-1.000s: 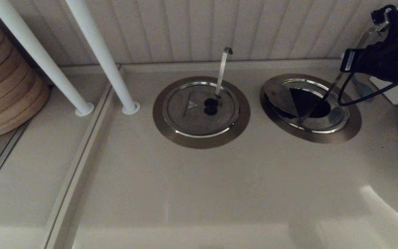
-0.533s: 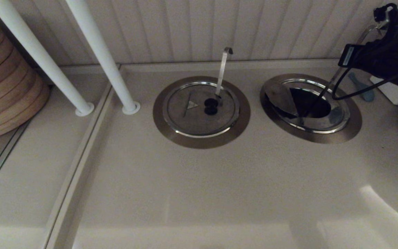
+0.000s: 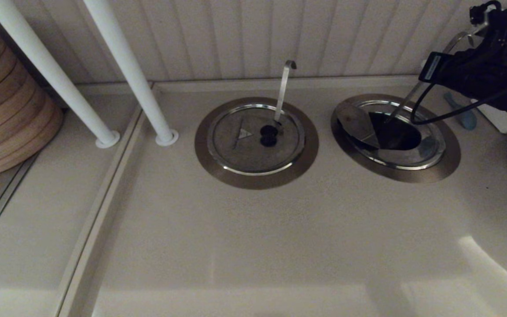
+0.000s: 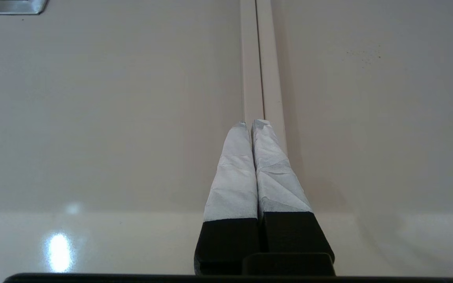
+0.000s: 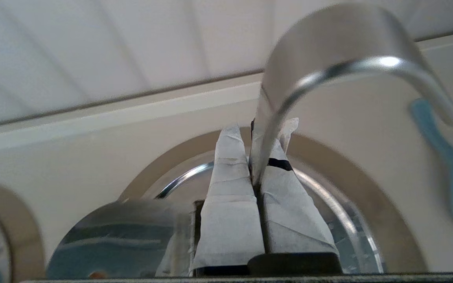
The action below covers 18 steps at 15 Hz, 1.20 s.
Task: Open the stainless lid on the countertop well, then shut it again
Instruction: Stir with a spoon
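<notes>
A pale table (image 3: 253, 246) runs back to a ribbed white wall, with two steel-collared wells set into it. The countertop well (image 3: 449, 163) in question is the one on the robot's right. Its stainless lid (image 3: 357, 123) sits askew in the collar, part of it raised toward the robot's left, leaving a dark wedge of cavity open.

A utensil handle (image 3: 405, 103) rises out of that gap at a slant. The right pincer (image 5: 258, 133) is pinched tight on it just below its curved top. The left pincer (image 4: 252, 124) hangs apart over a seam in the table, its fingers pressed together on nothing.

The grip is narrow, on smooth metal, so the handle could twist or slip out. A slanted handle also acts as a lever. A sideways pull might push the lid off its seat or tip it into the well.

The neighbouring lid (image 3: 253, 141), with its hook-tipped handle (image 3: 284, 88), lies flat and closed. A blue spoon (image 3: 458, 110) lies just beyond the collar and could be knocked by the arm.
</notes>
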{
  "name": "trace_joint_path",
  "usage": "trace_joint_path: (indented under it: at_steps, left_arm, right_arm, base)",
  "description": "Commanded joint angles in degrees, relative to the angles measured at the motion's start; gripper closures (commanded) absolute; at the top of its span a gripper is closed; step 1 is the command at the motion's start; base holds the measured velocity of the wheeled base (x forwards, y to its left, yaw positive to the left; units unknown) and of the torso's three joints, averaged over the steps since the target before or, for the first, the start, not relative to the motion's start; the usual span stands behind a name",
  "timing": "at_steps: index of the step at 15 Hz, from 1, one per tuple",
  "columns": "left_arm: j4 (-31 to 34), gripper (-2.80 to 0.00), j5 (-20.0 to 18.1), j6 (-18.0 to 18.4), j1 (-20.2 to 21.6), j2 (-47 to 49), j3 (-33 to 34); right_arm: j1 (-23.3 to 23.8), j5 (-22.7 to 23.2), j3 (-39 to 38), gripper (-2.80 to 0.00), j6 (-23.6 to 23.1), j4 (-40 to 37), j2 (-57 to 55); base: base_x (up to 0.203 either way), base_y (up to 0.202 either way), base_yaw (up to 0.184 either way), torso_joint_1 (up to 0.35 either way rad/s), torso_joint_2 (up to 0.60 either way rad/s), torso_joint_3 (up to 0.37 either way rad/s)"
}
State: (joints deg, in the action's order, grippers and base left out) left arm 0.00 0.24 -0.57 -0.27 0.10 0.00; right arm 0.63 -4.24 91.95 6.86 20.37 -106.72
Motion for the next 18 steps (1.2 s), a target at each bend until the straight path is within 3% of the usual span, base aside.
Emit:
trace_joint_path:
  at_steps: [1, 6, 9, 15, 18]
  left_arm:
    - [-0.1, 0.00, 0.0, 0.0, 0.0, 0.0, 0.0]
    - [-0.1, 0.00, 0.0, 0.0, 0.0, 0.0, 0.0]
    - [-0.1, 0.00, 0.0, 0.0, 0.1, 0.0, 0.0]
    - [-0.1, 0.00, 0.0, 0.0, 0.0, 0.0, 0.0]
    - [-0.1, 0.00, 0.0, 0.0, 0.0, 0.0, 0.0]
  right_arm:
    - [-1.4, 0.1, -1.5, 0.00, -0.2, 0.1, 1.6]
    - [-0.7, 3.6, -3.4, 0.00, -3.5, -4.7, 4.4]
    - [2.0, 3.5, -4.0, 0.00, -9.3, -4.7, 3.6]
    - [3.8, 1.4, -1.1, 0.00, -9.5, -4.3, -0.2]
    - [3.7, 1.0, 0.9, 0.00, -6.7, -3.4, -1.9]
  base:
    - [0.000, 0.000, 0.000, 0.000, 0.00, 0.000]
    - [0.000, 0.000, 0.000, 0.000, 0.00, 0.000]
    - [0.000, 0.000, 0.000, 0.000, 0.00, 0.000]
    - [0.000, 0.000, 0.000, 0.000, 0.00, 0.000]
    - [0.000, 0.000, 0.000, 0.000, 0.00, 0.000]
